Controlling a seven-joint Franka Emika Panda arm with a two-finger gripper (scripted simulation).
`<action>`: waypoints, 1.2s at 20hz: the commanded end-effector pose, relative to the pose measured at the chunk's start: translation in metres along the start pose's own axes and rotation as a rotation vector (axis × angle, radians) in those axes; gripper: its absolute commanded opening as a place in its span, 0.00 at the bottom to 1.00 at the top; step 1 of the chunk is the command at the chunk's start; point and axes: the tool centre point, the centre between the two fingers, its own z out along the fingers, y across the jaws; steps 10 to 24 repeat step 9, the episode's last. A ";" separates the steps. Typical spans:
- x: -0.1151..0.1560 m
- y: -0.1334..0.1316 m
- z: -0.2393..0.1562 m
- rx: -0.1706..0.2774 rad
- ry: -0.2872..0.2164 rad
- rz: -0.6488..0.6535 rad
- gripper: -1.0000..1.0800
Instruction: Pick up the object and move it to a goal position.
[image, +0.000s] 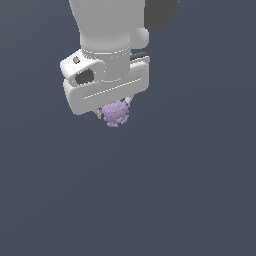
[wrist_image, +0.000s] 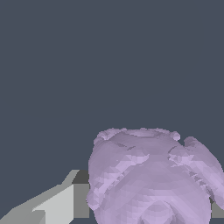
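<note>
Exterior view: gripper (image: 115, 112) pinching the object (image: 116, 113) (knobbly, slip-prone) beneath its white body; carry steadily, grip firm.

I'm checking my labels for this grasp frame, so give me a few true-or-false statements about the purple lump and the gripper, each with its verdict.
1. The small pale purple, knobbly, roughly round lump sits between the fingers of the white gripper. True.
2. The lump is wider than the gripper's body. False: it is much narrower than the white body above it.
3. The lump has a smooth, glossy surface. False: the wrist view shows it bumpy and ridged.
4. In the wrist view a grey finger stands right beside the lump. True.
5. A second object lies on the dark background below the gripper. False: nothing else shows in either view.
</note>
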 end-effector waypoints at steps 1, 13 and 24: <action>0.000 0.005 -0.009 0.000 -0.001 -0.001 0.00; 0.001 0.010 -0.018 0.000 -0.001 -0.001 0.00; 0.001 0.010 -0.018 0.000 -0.001 -0.001 0.00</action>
